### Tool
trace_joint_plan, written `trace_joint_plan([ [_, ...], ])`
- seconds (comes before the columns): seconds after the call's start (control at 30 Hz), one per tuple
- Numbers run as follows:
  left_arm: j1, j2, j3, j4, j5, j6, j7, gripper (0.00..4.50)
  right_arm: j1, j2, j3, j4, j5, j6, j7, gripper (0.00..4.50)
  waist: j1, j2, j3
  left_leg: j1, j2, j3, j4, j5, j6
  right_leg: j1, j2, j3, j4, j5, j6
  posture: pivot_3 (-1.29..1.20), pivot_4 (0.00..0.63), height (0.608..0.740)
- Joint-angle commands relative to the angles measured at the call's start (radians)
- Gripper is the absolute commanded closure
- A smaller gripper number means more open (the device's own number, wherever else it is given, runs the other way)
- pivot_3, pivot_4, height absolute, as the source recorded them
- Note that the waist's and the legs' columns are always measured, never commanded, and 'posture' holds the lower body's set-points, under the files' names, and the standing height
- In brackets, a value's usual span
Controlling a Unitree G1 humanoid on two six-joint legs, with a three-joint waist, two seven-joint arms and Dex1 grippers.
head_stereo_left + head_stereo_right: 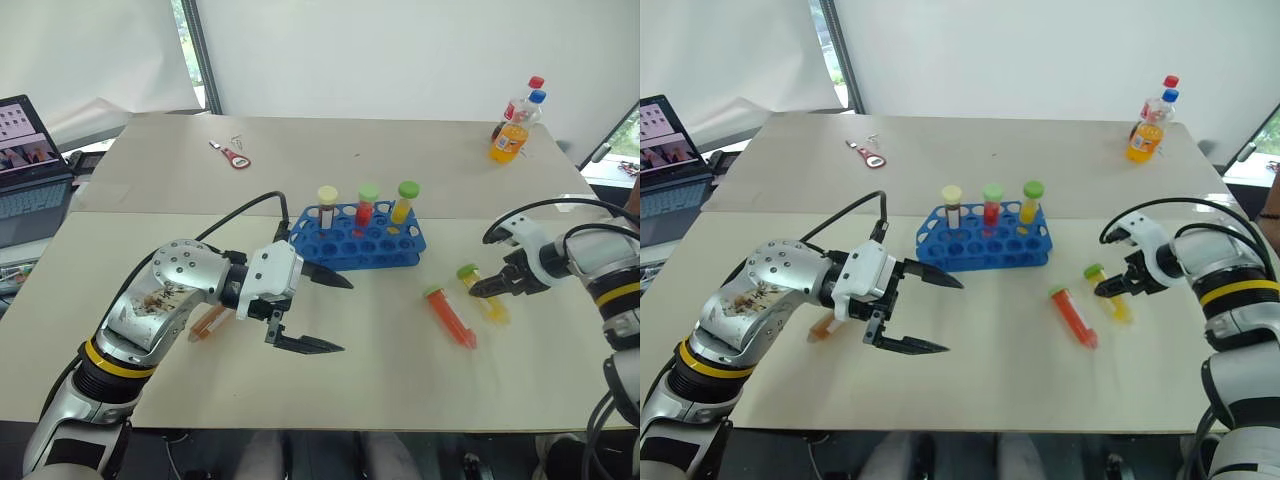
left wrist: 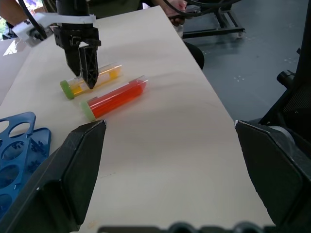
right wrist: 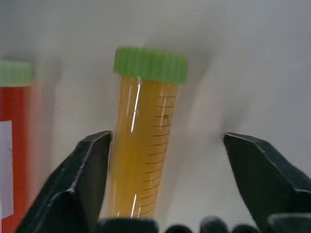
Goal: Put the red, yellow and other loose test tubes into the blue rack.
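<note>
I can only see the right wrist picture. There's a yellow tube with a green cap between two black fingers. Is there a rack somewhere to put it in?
Observer: Yes, a blue rack stands on the table, between the two arms.
Operator: Is anything in it?
Observer: Three tubes stand upright in its back row, one with a pale cap, two with green caps.
Operator: What's the other hand doing?
Observer: The left gripper hangs open above the table in front of the rack, holding nothing.
Operator: Are there more loose tubes?
Observer: The red tube lies beside the yellow tube, and an orange tube lies partly hidden behind the left arm.
</note>
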Motion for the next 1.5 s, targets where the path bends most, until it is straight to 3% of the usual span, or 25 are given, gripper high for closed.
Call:
trace_joint_plan([
  [0.03, -0.003, -0.011, 0.001, -0.025, 0.012, -0.023, 0.013, 0.00, -0.040, 0.018, -0.012, 0.052, -0.035, -0.040, 0.022, 1.87, 0.000, 0.000, 0.000, 0.000, 0.000, 0.000, 0.000, 0.000, 0.000, 0.000, 0.000, 0.000, 0.000, 0.000, 0.000, 0.00, 0.150, 0.740],
  [0.2, 0.005, -0.019, -0.006, -0.012, 0.028, -0.037, 0.014, 0.00, -0.056, 0.046, -0.021, 0.081, -0.053, -0.033, 0.050, 3.48, 0.000, 0.000, 0.000, 0.000, 0.000, 0.000, 0.000, 0.000, 0.000, 0.000, 0.000, 0.000, 0.000, 0.000, 0.000, 0.00, 0.150, 0.740],
  [0.4, 0.015, -0.014, 0.004, 0.014, 0.034, -0.048, 0.008, 0.00, -0.053, 0.008, -0.074, 0.005, -0.036, -0.002, 0.070, 3.55, 0.000, 0.000, 0.000, 0.000, 0.000, 0.000, 0.000, 0.000, 0.000, 0.000, 0.000, 0.000, 0.001, 0.000, 0.000, 0.00, 0.150, 0.740],
  [0.53, 0.055, -0.027, 0.056, 0.028, -0.013, -0.041, 0.022, 0.00, 0.044, -0.035, -0.355, -0.401, 0.133, 0.061, 0.016, 3.55, 0.002, 0.004, 0.001, -0.001, 0.000, -0.002, -0.001, 0.000, 0.000, -0.002, 0.000, 0.000, 0.001, 0.000, 0.000, 0.00, 0.150, 0.740],
  [0.67, 0.088, -0.068, 0.106, 0.060, -0.031, -0.074, 0.057, 0.00, 0.228, 0.154, -0.664, -0.712, 0.264, 0.024, -0.196, 3.55, 0.001, 0.002, 0.000, 0.000, 0.003, -0.008, -0.001, 0.000, 0.000, 0.000, 0.002, -0.003, 0.001, 0.000, 0.000, 0.00, 0.150, 0.740],
  [0.77, 0.090, -0.098, 0.144, 0.091, -0.035, -0.069, 0.103, 0.00, 0.320, 0.346, -0.770, -0.835, 0.288, -0.164, -0.372, 3.55, 0.002, 0.002, 0.000, 0.000, 0.001, -0.012, 0.000, 0.000, 0.000, 0.002, 0.001, -0.003, 0.002, 0.000, 0.000, 0.00, 0.150, 0.740],
  [0.93, 0.081, -0.102, 0.155, 0.101, -0.026, -0.015, 0.168, 0.00, 0.375, 0.502, -0.749, -0.852, 0.269, -0.340, -0.528, 3.55, 0.004, 0.003, 0.001, -0.001, -0.001, -0.013, 0.003, 0.000, -0.001, 0.001, -0.001, -0.002, 0.003, 0.001, 0.001, 0.00, 0.150, 0.740],
  [1.13, 0.079, -0.107, 0.140, 0.052, -0.002, 0.082, 0.296, 0.00, 0.427, 0.596, -0.668, -0.735, 0.191, -0.584, -0.640, 3.55, -0.001, 0.003, 0.001, 0.000, -0.001, -0.014, 0.001, 0.000, -0.001, 0.001, 0.000, -0.003, 0.003, 0.001, 0.001, 0.00, 0.150, 0.740],
  [1.5, 0.097, -0.091, 0.142, 0.035, 0.014, 0.092, 0.329, 0.00, 0.444, 0.638, -0.608, -0.553, 0.149, -0.771, -0.728, 3.56, -0.004, 0.003, 0.001, 0.000, -0.001, -0.013, -0.001, 0.001, -0.001, 0.001, 0.000, -0.002, 0.003, 0.001, 0.000, 0.00, 0.150, 0.740],
])
